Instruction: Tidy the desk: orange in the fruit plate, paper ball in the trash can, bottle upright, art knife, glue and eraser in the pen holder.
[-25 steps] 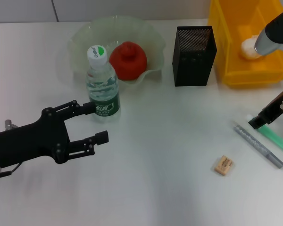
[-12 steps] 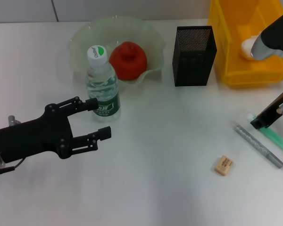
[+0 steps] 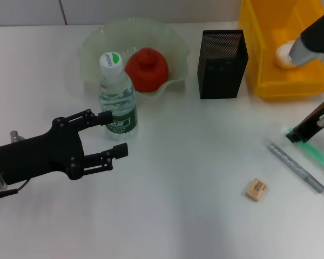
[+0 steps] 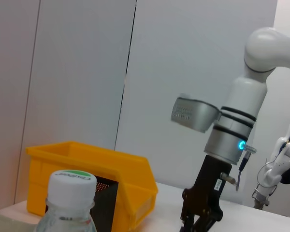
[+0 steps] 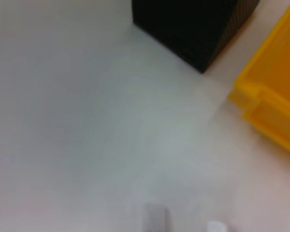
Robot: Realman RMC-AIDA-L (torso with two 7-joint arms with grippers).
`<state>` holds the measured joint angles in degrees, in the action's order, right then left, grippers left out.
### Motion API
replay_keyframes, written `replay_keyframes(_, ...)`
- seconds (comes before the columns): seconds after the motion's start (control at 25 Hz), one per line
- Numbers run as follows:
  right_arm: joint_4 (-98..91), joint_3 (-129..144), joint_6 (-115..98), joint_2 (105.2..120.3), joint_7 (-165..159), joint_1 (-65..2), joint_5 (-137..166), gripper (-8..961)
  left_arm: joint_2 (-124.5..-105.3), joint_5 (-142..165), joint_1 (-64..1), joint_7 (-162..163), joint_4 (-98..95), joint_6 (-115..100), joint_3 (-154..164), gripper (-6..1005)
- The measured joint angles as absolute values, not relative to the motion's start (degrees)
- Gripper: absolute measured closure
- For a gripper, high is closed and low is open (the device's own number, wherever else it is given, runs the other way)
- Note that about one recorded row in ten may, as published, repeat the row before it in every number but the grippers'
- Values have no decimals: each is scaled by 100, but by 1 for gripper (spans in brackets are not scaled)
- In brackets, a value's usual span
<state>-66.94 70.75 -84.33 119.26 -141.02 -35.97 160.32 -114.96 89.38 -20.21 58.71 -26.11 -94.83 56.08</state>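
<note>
L gripper (image 3: 112,133) edged fwd, jaws wide open, empty, beside upright bottle (image 3: 116,97).
R gripper (image 3: 292,136) mostly cut off at frame edge; jaw state can't tell. Eraser (image 3: 256,190) on desk.

White table (image 3: 194,178): eraser (image 3: 256,190), bottle (image 3: 117,102) (upright), pen holder (image 3: 222,65)

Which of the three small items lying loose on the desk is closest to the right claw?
The green stick: the right claw is right at its near end. The grey pen-shaped tool lies just beside it, and the tan eraser sits farther off.
</note>
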Motion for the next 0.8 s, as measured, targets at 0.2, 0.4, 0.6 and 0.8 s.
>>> replay_keyframes(0.2, -8154, 6679, -8724, 11918, -14084, -3169, 15085, 799, -11495, 8938, -2021, 5871, -2610, -9481, 5607, 199)
replay_keyframes(0.4, -9067, 6192, -8226, 11920, -13760, -2705, 13807, 798, -11496, 8938, -2024, 5871, -2611, -9476, 5607, 199)
replay_keyframes(0.6, -8240, 5946, -6355, 11919, -12259, -2362, 11105, 798, -11496, 8938, -2029, 5871, -2610, -9473, 5607, 199)
replay_keyframes(0.8, -6438, 5474, -5869, 11903, -10893, -3047, 9817, 794, -11496, 8938, -2050, 5873, -2610, -9473, 5607, 199)
